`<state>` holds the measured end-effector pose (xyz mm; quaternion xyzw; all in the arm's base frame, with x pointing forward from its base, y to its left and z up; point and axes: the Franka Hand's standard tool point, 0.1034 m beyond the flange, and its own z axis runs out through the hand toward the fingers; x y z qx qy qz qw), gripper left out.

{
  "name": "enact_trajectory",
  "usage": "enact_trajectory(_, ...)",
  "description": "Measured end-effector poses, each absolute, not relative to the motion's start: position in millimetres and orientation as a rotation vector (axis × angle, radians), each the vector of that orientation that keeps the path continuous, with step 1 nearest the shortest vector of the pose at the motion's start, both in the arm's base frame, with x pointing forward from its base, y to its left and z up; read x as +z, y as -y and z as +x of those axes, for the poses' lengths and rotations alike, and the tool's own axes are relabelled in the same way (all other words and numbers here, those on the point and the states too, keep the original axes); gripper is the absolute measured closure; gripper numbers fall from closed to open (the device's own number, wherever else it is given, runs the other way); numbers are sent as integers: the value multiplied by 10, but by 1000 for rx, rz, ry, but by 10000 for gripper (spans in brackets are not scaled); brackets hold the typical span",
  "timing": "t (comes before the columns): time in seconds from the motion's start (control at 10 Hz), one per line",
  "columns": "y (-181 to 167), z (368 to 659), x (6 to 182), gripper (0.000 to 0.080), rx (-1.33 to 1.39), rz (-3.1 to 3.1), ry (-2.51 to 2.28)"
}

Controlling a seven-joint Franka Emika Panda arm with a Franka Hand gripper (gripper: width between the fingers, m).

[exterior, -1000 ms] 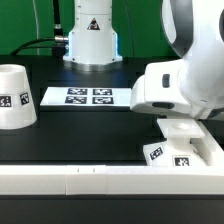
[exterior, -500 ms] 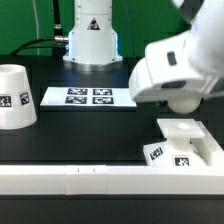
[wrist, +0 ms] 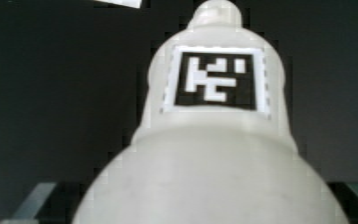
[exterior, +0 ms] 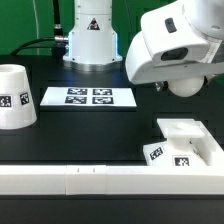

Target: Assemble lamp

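Note:
My gripper (wrist: 190,208) is shut on the white lamp bulb (wrist: 208,150). In the wrist view the bulb fills the picture, with a black-and-white tag on its neck and a finger (wrist: 30,203) on each side. In the exterior view the arm hangs high at the exterior view's right, and the bulb's round head (exterior: 187,85) shows under the hand. The square lamp base (exterior: 188,143) lies below it on the table, apart from the bulb. The tapered shade (exterior: 15,97) stands at the exterior view's left.
The marker board (exterior: 88,97) lies flat at the back middle of the black table. A long white rail (exterior: 90,180) runs along the front edge, with the base against it. The arm's white pedestal (exterior: 90,40) stands behind the marker board.
The arm has risen from the table behind the base, carrying the bulb up.

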<state>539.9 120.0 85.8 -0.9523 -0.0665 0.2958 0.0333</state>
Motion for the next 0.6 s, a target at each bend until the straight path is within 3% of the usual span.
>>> enact_trajectory(0.2, -1156, 5464, 951, 225, 718, -2968, 243)
enact_trajectory(0.6, -1042, 5708, 1355, 225, 377, -3023, 259)
